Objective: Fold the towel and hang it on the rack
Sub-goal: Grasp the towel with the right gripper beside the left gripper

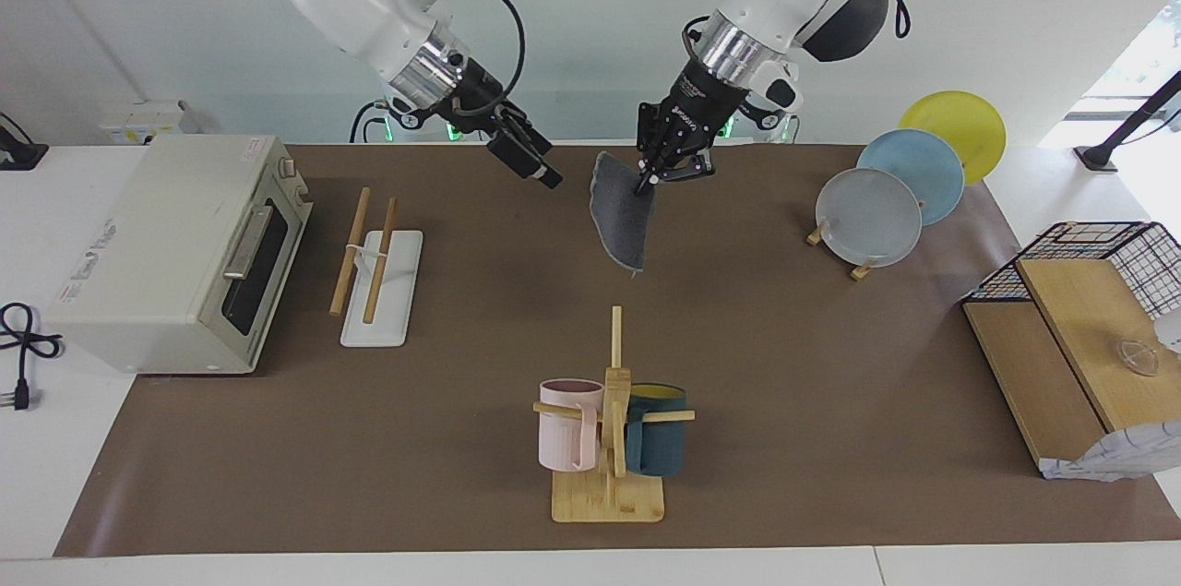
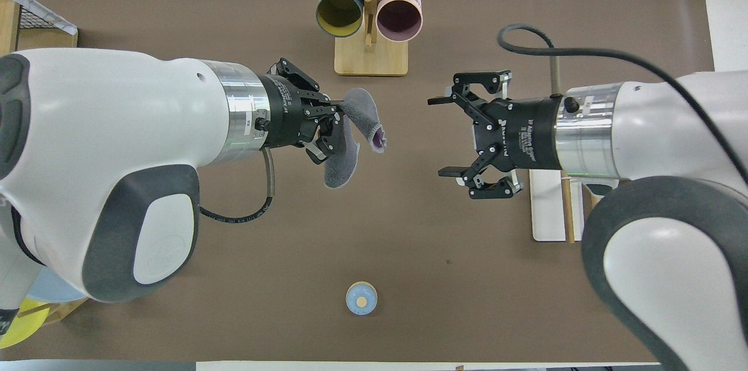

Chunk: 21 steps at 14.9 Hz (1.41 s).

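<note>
The towel [image 1: 623, 219] hangs from my left gripper [image 1: 648, 182], which is shut on its upper edge and holds it over the brown mat between the two arms. Its dark grey face shows; a bit of purple peeks out in the overhead view [image 2: 378, 138]. My left gripper also shows in the overhead view [image 2: 338, 115]. My right gripper [image 1: 537, 163] is open and empty in the air beside the towel, toward the rack; its spread fingers show in the overhead view [image 2: 439, 136]. The rack [image 1: 382, 291], a white base with two wooden rods, stands beside the oven, partly hidden under my right arm in the overhead view [image 2: 544, 216].
A toaster oven [image 1: 175, 254] stands at the right arm's end. A bamboo mug stand [image 1: 609, 438] with two mugs is farther from the robots, mid-table. A plate stand with three plates [image 1: 872, 217] and a wire basket with wooden boards [image 1: 1070, 328] are at the left arm's end. A small blue round thing [image 2: 362, 298] lies near the robots.
</note>
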### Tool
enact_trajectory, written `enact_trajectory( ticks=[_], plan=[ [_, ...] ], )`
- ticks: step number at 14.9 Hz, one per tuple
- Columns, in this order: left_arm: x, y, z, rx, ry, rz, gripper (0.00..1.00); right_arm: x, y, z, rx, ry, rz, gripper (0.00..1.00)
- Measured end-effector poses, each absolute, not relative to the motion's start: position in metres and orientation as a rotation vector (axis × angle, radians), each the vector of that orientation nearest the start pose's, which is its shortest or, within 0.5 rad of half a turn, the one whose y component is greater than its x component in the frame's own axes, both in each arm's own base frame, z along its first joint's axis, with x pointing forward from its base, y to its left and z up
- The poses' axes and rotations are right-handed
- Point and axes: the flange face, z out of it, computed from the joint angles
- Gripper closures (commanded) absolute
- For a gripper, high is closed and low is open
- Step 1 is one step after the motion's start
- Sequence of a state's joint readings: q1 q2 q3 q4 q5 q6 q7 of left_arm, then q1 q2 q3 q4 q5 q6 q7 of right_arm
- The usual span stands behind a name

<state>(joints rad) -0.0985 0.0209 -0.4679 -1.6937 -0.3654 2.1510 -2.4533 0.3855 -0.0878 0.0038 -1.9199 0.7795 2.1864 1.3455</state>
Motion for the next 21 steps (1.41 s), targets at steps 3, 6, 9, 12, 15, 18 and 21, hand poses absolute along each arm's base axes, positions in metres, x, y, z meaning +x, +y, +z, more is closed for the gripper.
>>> enact_trajectory(
  ticks=[3, 6, 9, 12, 15, 18, 21],
  plan=[
    [0.504, -0.336, 0.619, 1.372, 2.273, -0.456, 1.00, 0.516, 0.272, 0.568, -1.837, 1.507, 0.382, 0.00],
    [0.503, -0.337, 0.619, 1.355, 2.286, -0.462, 1.00, 0.517, 0.287, 0.557, -1.815, 1.529, 0.390, 0.00],
    [0.503, -0.337, 0.619, 1.347, 2.291, -0.465, 1.00, 0.524, 0.288, 0.550, -1.784, 1.548, 0.416, 0.00],
    [0.503, -0.337, 0.619, 1.344, 2.293, -0.465, 1.00, 0.532, 0.291, 0.552, -1.777, 1.543, 0.412, 0.00],
    [0.503, -0.337, 0.619, 1.343, 2.294, -0.466, 1.00, 0.539, 0.292, 0.555, -1.759, 1.539, 0.389, 0.06],
    [0.503, -0.337, 0.619, 1.334, 2.300, -0.468, 1.00, 0.545, 0.292, 0.554, -1.740, 1.543, 0.363, 0.53],
    [0.503, -0.337, 0.619, 1.331, 2.301, -0.469, 1.00, 0.546, 0.292, 0.555, -1.736, 1.542, 0.359, 0.89]
  ],
)
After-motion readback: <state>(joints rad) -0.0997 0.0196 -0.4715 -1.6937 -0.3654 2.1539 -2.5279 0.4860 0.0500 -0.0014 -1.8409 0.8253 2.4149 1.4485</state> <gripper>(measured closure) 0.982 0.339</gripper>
